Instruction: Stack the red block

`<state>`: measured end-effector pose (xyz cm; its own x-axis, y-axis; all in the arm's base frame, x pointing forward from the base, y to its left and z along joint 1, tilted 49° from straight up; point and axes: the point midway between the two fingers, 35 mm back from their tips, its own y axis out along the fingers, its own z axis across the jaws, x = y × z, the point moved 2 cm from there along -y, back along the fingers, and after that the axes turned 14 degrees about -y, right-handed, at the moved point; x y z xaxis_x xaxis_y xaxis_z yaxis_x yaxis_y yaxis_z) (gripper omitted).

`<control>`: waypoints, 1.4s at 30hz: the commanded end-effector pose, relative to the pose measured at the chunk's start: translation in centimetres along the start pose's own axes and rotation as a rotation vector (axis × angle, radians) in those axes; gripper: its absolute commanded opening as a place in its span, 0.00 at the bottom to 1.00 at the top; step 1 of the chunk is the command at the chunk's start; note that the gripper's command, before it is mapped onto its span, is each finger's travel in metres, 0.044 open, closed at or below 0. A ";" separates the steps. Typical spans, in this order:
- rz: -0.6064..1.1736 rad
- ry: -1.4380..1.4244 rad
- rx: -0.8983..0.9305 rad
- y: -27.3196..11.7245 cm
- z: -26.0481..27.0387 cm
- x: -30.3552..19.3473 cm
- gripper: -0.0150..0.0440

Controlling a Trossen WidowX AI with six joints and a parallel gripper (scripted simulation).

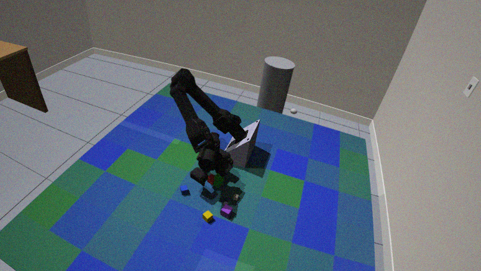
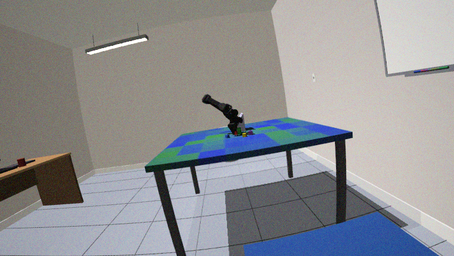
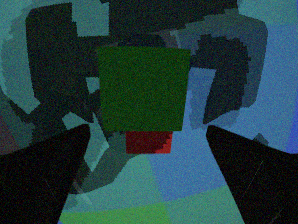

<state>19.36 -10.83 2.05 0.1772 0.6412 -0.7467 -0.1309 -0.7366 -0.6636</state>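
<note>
Checkered desk [image 2: 285, 140] carries the blocks. End effector [image 1: 215, 183] hangs open, empty, over green tower [image 3: 143, 90]. Wrist view alone shows red block [image 3: 149, 141] touching tower's side; top view adds yellow block [image 1: 207, 215] nearby.

The red block [image 3: 149, 141] sits on the checkered table top, only a strip of its face showing in my wrist view, where it peeks out from under the lower edge of the green tower [image 3: 144, 88]. The tower stands upright and touching it, its dark green top squarely below my camera. From the top view, red block [image 1: 210, 178] and green tower [image 1: 218, 180] stand side by side.
</note>
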 end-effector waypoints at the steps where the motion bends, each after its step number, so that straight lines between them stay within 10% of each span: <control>1: 0.005 -0.007 0.002 0.1 0.2 0.0 1.00; 7: 0.005 -0.007 0.002 0.1 0.2 0.0 1.00; 19: 0.005 -0.007 0.002 0.1 0.2 0.0 0.47; 31: 0.004 -0.007 0.002 -0.3 0.1 0.0 0.25; 42: 0.001 -0.007 0.002 -4.8 0.0 0.1 0.25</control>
<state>19.50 -8.22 4.10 0.1573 0.6392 -0.7528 -0.1422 -0.7397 -0.6577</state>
